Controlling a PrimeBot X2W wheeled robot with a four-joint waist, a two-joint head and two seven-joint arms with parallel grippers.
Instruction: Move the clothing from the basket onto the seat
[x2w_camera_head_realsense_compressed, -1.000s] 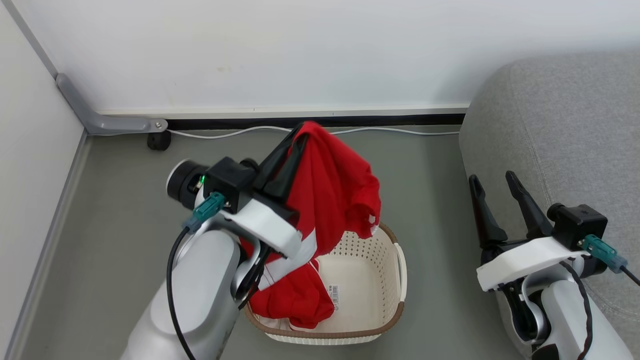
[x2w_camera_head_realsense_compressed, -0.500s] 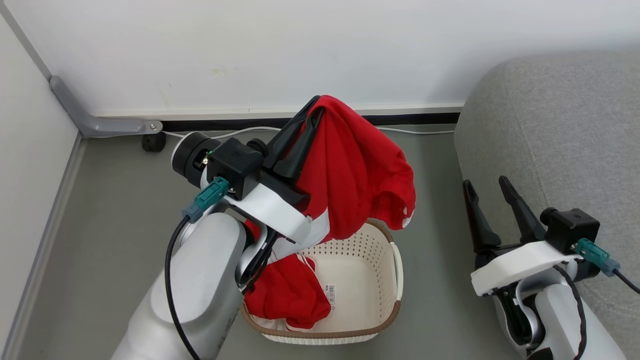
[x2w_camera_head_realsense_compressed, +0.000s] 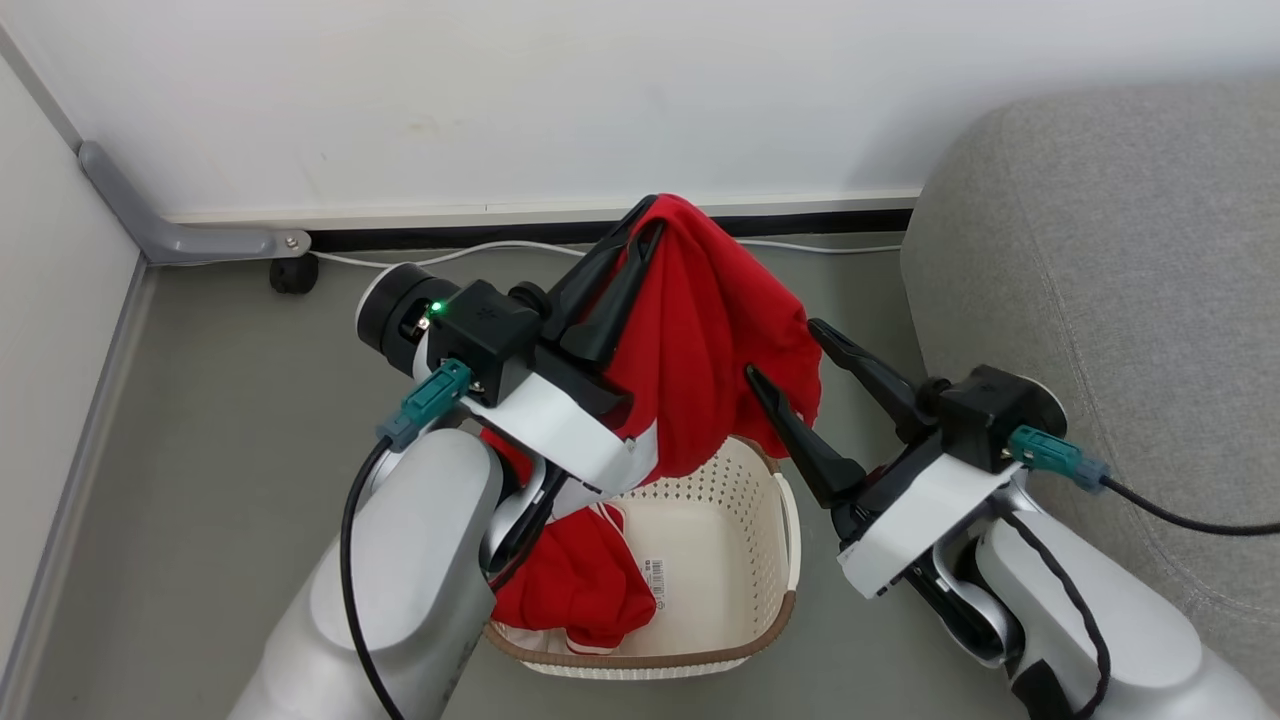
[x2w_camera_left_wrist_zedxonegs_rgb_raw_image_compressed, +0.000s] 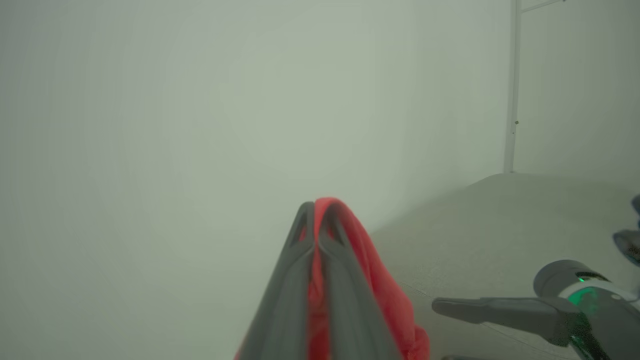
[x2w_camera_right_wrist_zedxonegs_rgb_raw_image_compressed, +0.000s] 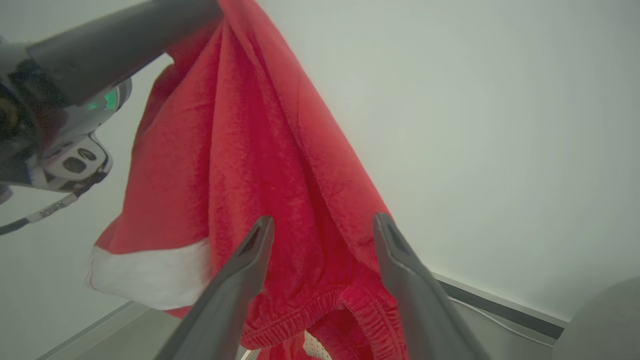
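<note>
L gripper (x2w_camera_head_realsense_compressed: 652, 215): clamped on a bunched top fold of the clothing (x2w_camera_head_realsense_compressed: 710, 350). Left wrist view shows red cloth pinched between the two fingers (x2w_camera_left_wrist_zedxonegs_rgb_raw_image_compressed: 315, 215).
Why held high: lets the fabric drape straight down so the hem comes up out of the basket (x2w_camera_head_realsense_compressed: 745, 490) before any sideways carry.
Clothing, lifted pc: hangs from L gripper over the basket's far rim, white trim (x2w_camera_right_wrist_zedxonegs_rgb_raw_image_compressed: 150, 275) at the lower edge. Lowest part is hidden behind the L forearm, so can't tell if it's fully free.
Clothing, 2nd pc (x2w_camera_head_realsense_compressed: 580, 590): lies crumpled in the basket's near-left corner, next to the label sticker (x2w_camera_head_realsense_compressed: 655, 578).
R gripper (x2w_camera_head_realsense_compressed: 782, 348): spread wide, holding nothing. Fingers point at the drape's right edge. In the right wrist view (x2w_camera_right_wrist_zedxonegs_rgb_raw_image_compressed: 324, 220) the cloth hangs in the gap ahead. Contact: can't tell.
Why there: prob. lining up a 2nd hold lower down, so the pc spreads between two arms instead of swinging as one bundle.
Seat (x2w_camera_head_realsense_compressed: 1100, 250): to the robot's right, well apart from the basket, no red on the part in view.
Progress: early. One pc in the air, one left in the basket, none on the seat.
Risk: thin pinch at the top, and soft cloth could slip if swung fast.
</note>
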